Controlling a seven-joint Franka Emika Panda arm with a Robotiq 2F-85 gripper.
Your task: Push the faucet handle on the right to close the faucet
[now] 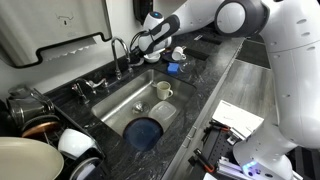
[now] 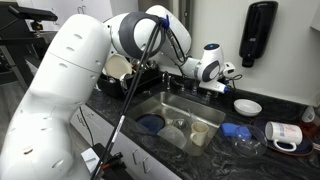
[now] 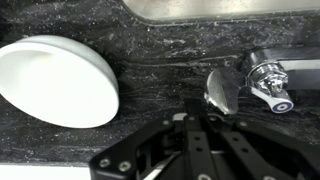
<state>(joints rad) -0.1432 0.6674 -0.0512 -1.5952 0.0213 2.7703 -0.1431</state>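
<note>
Wrist view.
- Faucet handle [image 3: 222, 90]: a stubby chrome lever on a short stem, over the black speckled countertop [image 3: 150, 60]. It lies just ahead of my gripper [image 3: 193, 120] and a little to one side.
- Jaws: drawn together with nothing between them. I judge this suits a push, since a blunt closed tip nudges a lever more surely than spread fingers.
- White bowl [image 3: 60, 82]: well apart from the lever, on the opposite side.

Seen in an exterior view.
- Faucet [image 1: 119, 48]: an arched gooseneck standing behind the sink [image 1: 125, 100].
- My gripper [image 1: 150, 42]: held low beside the spout's base, on the bowl's side, presumably lined up for the shove.
- Handle: too small to pick out here.
- Mug [image 1: 163, 90]: standing in the basin.

Seen in an exterior view.
- My gripper [image 2: 213, 84]: the arm reaches across behind the basin, with the wrist tipped down toward the counter fittings.
- White bowl [image 2: 247, 106]: near, not touching.
- Handle: hidden among the dark parts.
</note>
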